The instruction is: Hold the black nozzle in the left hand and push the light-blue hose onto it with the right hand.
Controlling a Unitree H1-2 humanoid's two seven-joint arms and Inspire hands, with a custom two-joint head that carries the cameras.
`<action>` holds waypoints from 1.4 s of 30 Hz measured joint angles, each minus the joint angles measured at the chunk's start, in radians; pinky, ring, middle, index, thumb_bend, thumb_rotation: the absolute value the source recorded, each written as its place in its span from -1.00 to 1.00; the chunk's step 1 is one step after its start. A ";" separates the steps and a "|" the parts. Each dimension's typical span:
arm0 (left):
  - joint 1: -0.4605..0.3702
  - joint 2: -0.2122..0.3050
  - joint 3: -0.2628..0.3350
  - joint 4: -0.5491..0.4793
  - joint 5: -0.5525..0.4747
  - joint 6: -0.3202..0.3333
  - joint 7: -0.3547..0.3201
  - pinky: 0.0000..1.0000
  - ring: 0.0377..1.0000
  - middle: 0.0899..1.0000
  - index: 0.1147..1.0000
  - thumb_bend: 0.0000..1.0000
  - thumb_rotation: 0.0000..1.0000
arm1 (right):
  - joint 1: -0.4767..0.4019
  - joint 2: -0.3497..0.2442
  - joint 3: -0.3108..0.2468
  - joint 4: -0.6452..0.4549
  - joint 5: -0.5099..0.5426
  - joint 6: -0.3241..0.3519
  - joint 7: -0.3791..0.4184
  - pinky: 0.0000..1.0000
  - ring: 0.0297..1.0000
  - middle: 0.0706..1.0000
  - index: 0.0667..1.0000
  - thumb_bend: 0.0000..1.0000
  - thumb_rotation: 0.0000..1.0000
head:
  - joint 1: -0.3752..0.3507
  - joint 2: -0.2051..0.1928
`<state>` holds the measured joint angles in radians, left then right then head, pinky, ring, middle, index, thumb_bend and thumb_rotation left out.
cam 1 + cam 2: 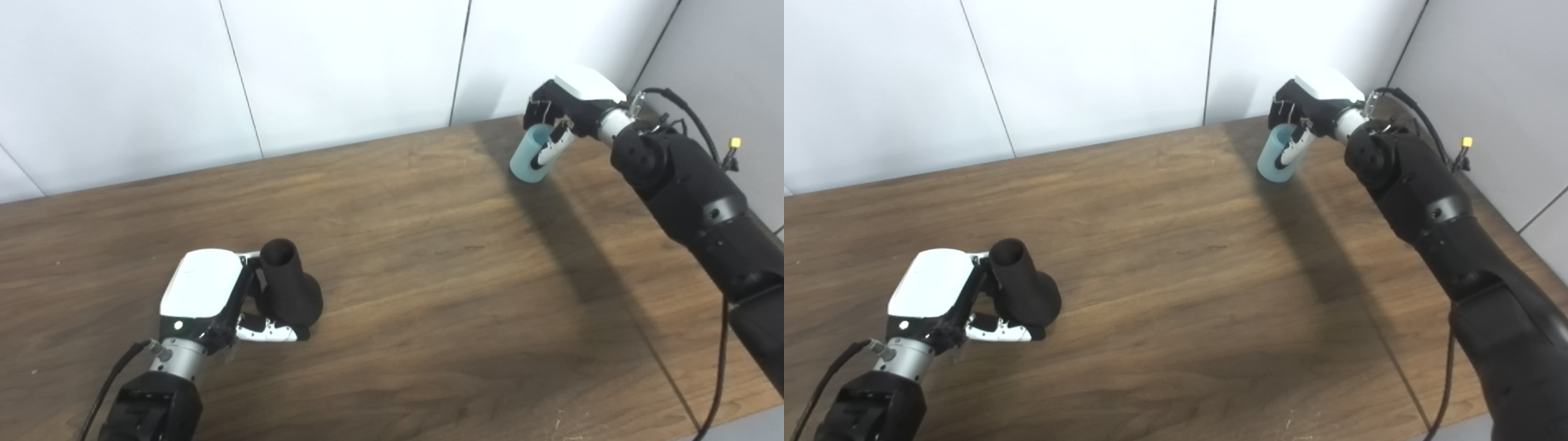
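Note:
The black nozzle stands on the wooden table at the front left, wide base down and open neck up. My left hand is closed around it from the left. Its thumb lies along the front of the base and its fingers are hidden behind the nozzle. The light-blue hose, a short tube, is at the far right corner. My right hand is shut on it and holds it tilted, its lower end at or just above the tabletop. The two parts are far apart.
White wall panels run along the table's far edge and a grey wall stands at the right. Black cables hang at my right wrist. The right arm casts a dark shadow across the table's right side.

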<state>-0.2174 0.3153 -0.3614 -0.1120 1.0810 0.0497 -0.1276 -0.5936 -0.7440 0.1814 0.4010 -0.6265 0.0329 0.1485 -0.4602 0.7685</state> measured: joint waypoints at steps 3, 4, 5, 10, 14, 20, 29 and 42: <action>0.000 0.000 0.000 0.000 0.000 0.000 0.000 -0.19 -0.07 -0.27 -0.15 0.05 -1.00 | 0.006 0.000 -0.004 -0.001 -0.016 -0.040 -0.051 -0.17 -0.20 -0.08 -0.13 0.01 -1.00 | 0.003 0.002; 0.000 0.000 0.000 0.000 0.001 0.000 0.000 -0.20 -0.07 -0.27 -0.14 0.05 -1.00 | 0.008 0.000 -0.004 -0.004 -0.024 -0.055 -0.070 -0.26 -0.23 -0.09 -0.14 0.00 -1.00 | 0.005 0.002; 0.000 0.000 0.000 0.000 0.002 0.000 -0.001 -0.20 -0.08 -0.27 -0.15 0.05 -1.00 | 0.011 0.000 -0.005 -0.014 -0.029 -0.066 -0.082 -0.33 -0.23 -0.07 -0.11 0.00 -1.00 | 0.006 0.002; 0.000 -0.001 -0.001 -0.003 0.015 0.004 -0.004 -0.20 -0.09 -0.27 -0.14 0.05 -1.00 | 0.031 0.011 -0.027 -0.124 -0.031 -0.081 -0.102 -0.25 -0.22 -0.07 -0.11 0.00 -1.00 | 0.012 0.003; 0.000 -0.004 -0.002 -0.004 0.017 0.008 -0.004 -0.21 -0.10 -0.28 -0.15 0.05 -1.00 | 0.030 0.032 -0.035 -0.181 -0.035 -0.079 -0.107 -0.34 -0.21 -0.07 -0.09 0.00 -1.00 | 0.018 0.003; 0.001 -0.008 -0.002 -0.004 0.021 0.011 -0.005 -0.23 -0.08 -0.26 -0.15 0.05 -1.00 | 0.028 0.061 -0.043 -0.310 -0.040 -0.054 -0.066 -0.42 -0.20 -0.03 -0.02 -0.02 -1.00 | 0.034 0.000; 0.001 -0.016 -0.006 -0.007 0.028 0.020 -0.007 -0.19 -0.07 -0.25 -0.15 0.05 -1.00 | -0.004 0.099 -0.048 -0.538 -0.069 -0.029 0.013 -0.38 -0.23 -0.04 -0.09 -0.01 -1.00 | 0.089 0.000; 0.006 -0.051 -0.026 -0.006 0.063 0.040 0.008 -0.20 -0.12 -0.28 -0.15 0.05 -1.00 | -0.023 0.128 -0.068 -0.706 -0.008 -0.093 0.088 -0.34 -0.24 -0.06 -0.05 0.00 -1.00 | 0.250 -0.002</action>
<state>-0.2110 0.2639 -0.3876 -0.1185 1.1436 0.0896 -0.1195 -0.6166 -0.6159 0.1135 -0.3052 -0.6348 -0.0600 0.2366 -0.2104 0.7670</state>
